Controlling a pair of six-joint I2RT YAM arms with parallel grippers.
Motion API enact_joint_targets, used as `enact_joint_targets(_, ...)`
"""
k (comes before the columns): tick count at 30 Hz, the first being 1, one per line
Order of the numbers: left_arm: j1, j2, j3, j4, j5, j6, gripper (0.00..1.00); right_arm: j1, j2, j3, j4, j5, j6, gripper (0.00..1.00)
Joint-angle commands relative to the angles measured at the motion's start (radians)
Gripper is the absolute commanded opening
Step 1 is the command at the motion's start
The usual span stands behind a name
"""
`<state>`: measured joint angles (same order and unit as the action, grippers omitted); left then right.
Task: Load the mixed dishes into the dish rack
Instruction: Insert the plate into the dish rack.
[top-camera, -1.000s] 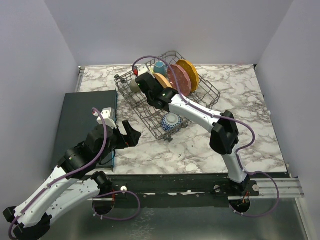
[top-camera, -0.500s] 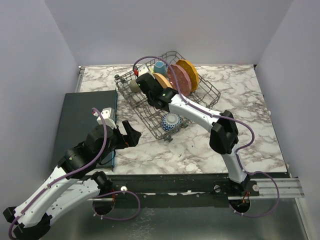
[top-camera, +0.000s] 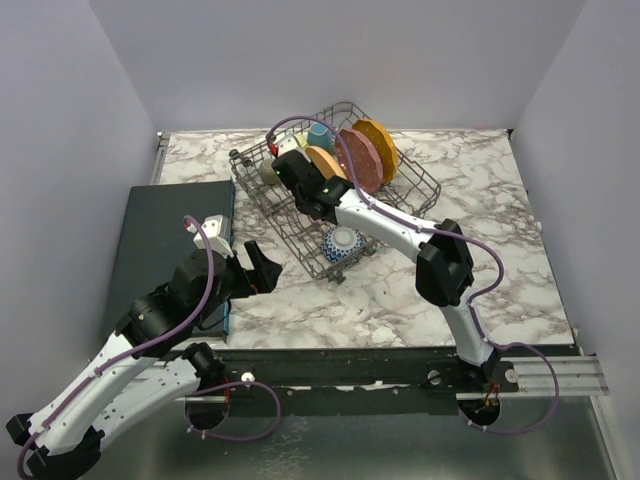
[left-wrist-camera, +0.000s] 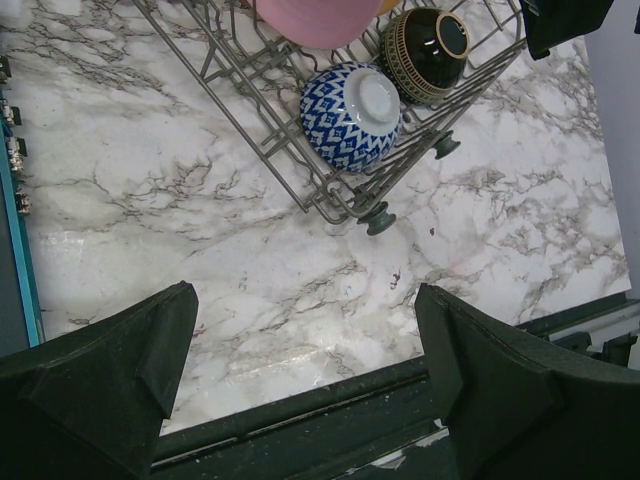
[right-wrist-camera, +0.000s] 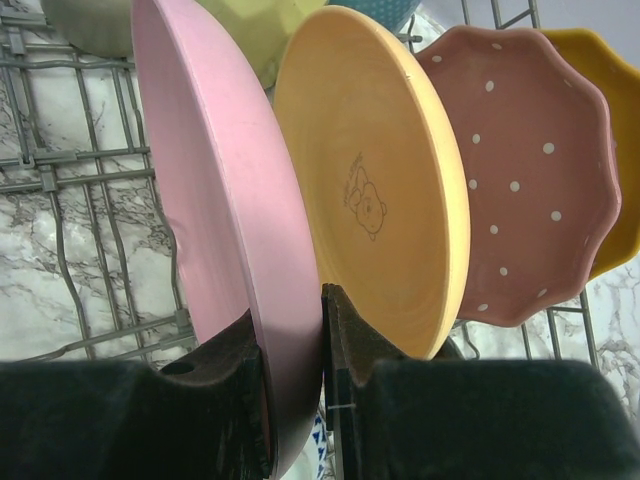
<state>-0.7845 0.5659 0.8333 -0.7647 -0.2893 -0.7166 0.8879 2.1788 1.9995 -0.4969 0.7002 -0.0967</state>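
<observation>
**Ana:** From above, where does the loading stand?

**Ben:** The dish rack (top-camera: 283, 228) sits at the far middle of the table, with plates standing upright in it. The right gripper (top-camera: 288, 165) reaches into it. The left gripper (top-camera: 258, 268) hangs by the dark mat (top-camera: 165, 235), apart from the rack.

**Ana:** And the left wrist view?

**Ben:** Its fingers are spread wide and hold nothing. Beyond them a blue-patterned bowl (left-wrist-camera: 350, 115) and a dark brown bowl (left-wrist-camera: 425, 42) lie in the rack's corner.

**Ana:** The right wrist?

**Ben:** The fingers are pinched on the rim of the pink plate (right-wrist-camera: 215, 200). It is upright just beside the peach plate (right-wrist-camera: 370, 190), with the scalloped dotted plate (right-wrist-camera: 525, 180) behind. The robot looks to be slotting this plate. Its lower edge is hidden, so it may not be seated yet. The next move probably calls for easing it down between tines, then releasing and lifting clear without nudging the neighbour.
</observation>
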Motion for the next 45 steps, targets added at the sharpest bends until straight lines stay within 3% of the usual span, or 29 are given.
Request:
enact_joint_targets(1, 0.008, 0.006, -0.007, 0.013, -0.025, 0.009, 0.99, -0.013, 0.026, -0.003, -0.005, -0.019, 0.018, 0.0)
enact_joint_targets(41, 0.014, 0.005, -0.008, 0.013, -0.026, 0.01, 0.99, -0.04, 0.067, -0.038, -0.032, -0.051, 0.06, 0.01)
enact_joint_targets(45, 0.014, 0.007, -0.008, 0.014, -0.024, 0.009, 0.99, -0.04, 0.06, -0.049, -0.031, -0.049, 0.075, 0.04)
